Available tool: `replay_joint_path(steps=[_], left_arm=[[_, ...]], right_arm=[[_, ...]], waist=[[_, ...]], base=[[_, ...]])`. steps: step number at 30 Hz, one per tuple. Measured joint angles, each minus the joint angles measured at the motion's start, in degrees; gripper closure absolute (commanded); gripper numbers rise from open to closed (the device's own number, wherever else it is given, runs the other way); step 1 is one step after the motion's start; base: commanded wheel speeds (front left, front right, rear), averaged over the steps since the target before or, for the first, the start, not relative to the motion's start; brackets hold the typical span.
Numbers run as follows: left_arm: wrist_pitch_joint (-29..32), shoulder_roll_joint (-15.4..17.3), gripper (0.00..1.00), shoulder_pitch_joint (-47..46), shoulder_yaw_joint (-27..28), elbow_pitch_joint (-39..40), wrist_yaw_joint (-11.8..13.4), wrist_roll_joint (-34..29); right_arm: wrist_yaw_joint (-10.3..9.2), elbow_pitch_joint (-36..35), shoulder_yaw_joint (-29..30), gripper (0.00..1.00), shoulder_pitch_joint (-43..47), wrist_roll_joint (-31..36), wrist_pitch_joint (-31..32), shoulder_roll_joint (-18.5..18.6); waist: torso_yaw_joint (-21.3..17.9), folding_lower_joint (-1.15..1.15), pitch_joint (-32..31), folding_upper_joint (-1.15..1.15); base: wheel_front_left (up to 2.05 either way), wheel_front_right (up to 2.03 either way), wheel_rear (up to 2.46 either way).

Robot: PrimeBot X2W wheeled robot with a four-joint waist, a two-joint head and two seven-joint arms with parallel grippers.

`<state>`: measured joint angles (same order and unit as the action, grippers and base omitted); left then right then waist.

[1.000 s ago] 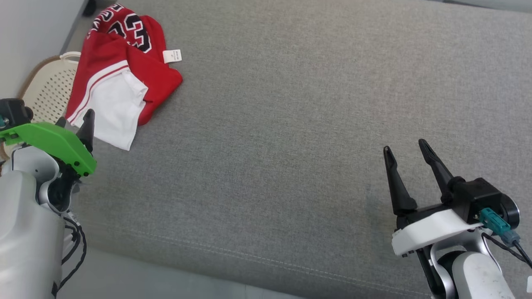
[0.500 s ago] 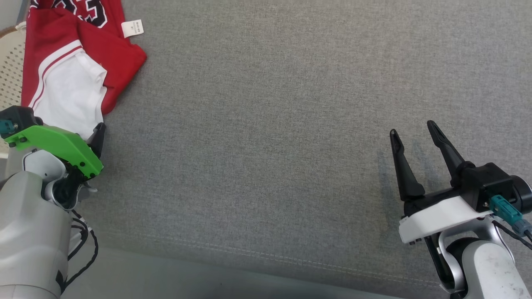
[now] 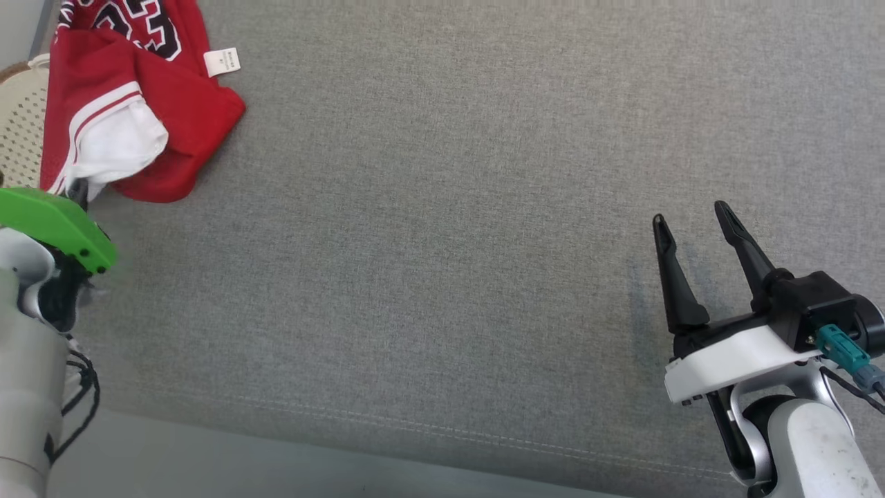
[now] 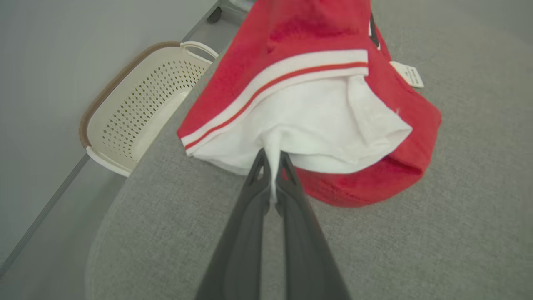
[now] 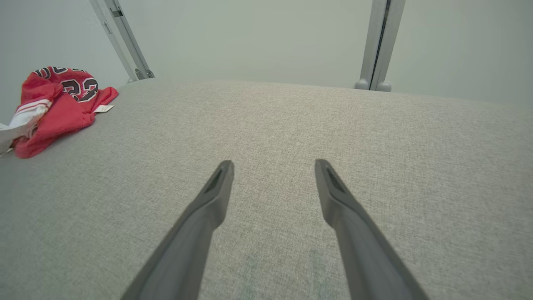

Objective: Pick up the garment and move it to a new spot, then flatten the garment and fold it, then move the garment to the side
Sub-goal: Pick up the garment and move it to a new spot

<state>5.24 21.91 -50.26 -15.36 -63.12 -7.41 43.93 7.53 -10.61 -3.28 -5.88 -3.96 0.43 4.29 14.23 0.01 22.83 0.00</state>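
One step is in hand, the first pick-up: the left gripper (image 4: 272, 156) pinches a white fold of the red garment (image 4: 316, 50), which lies bunched at the far-left edge of the grey cushion (image 3: 442, 242), beside a basket (image 4: 137, 112). The right gripper (image 3: 689, 213) hovers spread and empty. The next move likely calls for lifting the garment and carrying it toward the bare middle.

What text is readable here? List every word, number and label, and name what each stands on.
"23": black numerals on the red garment, creased, and cut off at the top edge of the head view.
White tag on the garment: print too small to read.
Nothing else legible.
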Motion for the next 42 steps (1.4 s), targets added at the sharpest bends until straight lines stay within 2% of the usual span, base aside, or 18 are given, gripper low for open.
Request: replay_joint_path(steps=[4, 8, 13, 18, 23, 31, 37, 42], left_arm=[[-4.6, 2.3, 1.0, -2.1, -0.8, 1.4, 0.1, -1.9], [-9.5, 4.0, 1.0, -3.8, -1.7, 4.4, 1.5, -4.5], [-13.2, 5.3, 1.0, -4.3, -3.1, 10.3, 3.8, -7.1], [-15.0, 6.9, 1.0, -3.8, -3.7, 19.8, 7.1, -9.3], [-13.2, 8.9, 1.0, -1.9, -4.5, 32.3, 10.5, -11.1], [-6.7, 11.7, 1.0, 3.8, -4.9, 51.3, 15.7, -11.8], [-5.0, 10.7, 1.0, 10.1, -5.7, 62.6, 19.3, -11.2], [-4.8, 7.3, 1.0, 13.8, -8.0, 67.4, 20.8, -10.4]], right_arm=[[0.0, 1.5, -0.2, 0.0, 0.4, -0.8, -1.3, -0.5], [0.0, 3.3, -0.4, 0.0, 1.1, -1.7, -2.8, -1.0], [0.0, 5.4, -0.9, 0.0, 2.5, -2.9, -4.2, -1.3], [-0.01, 6.7, -1.2, 0.0, 3.9, -4.8, -5.6, -1.4], [0.0, 7.6, -1.5, 0.0, 4.8, -6.3, -6.3, -1.4], [0.0, 9.1, -1.4, 0.0, 6.7, -8.3, -7.6, -1.4], [-0.01, 9.2, -1.5, 0.0, 6.7, -9.1, -8.1, -1.4], [-0.01, 9.4, -2.0, 0.0, 6.3, -9.5, -8.4, -1.4]], waist=[[0.2, 0.0, -2.5, 0.0], [0.3, 0.0, -5.6, 0.0], [0.2, -0.01, -9.9, 0.0], [-0.4, -0.01, -14.1, 0.0], [-1.6, -0.01, -17.5, 0.0], [-5.5, -0.01, -20.9, 0.0], [-9.3, -0.01, -22.0, 0.0], [-12.6, -0.01, -21.8, 0.0]], base=[[0.0, 0.0, 0.0], [0.0, 0.0, 0.0], [0.0, 0.0, 0.0], [0.0, 0.0, 0.0], [0.0, 0.0, 0.0], [0.0, 0.0, 0.0], [0.0, 0.0, 0.0], [0.0, 0.0, 0.0]])
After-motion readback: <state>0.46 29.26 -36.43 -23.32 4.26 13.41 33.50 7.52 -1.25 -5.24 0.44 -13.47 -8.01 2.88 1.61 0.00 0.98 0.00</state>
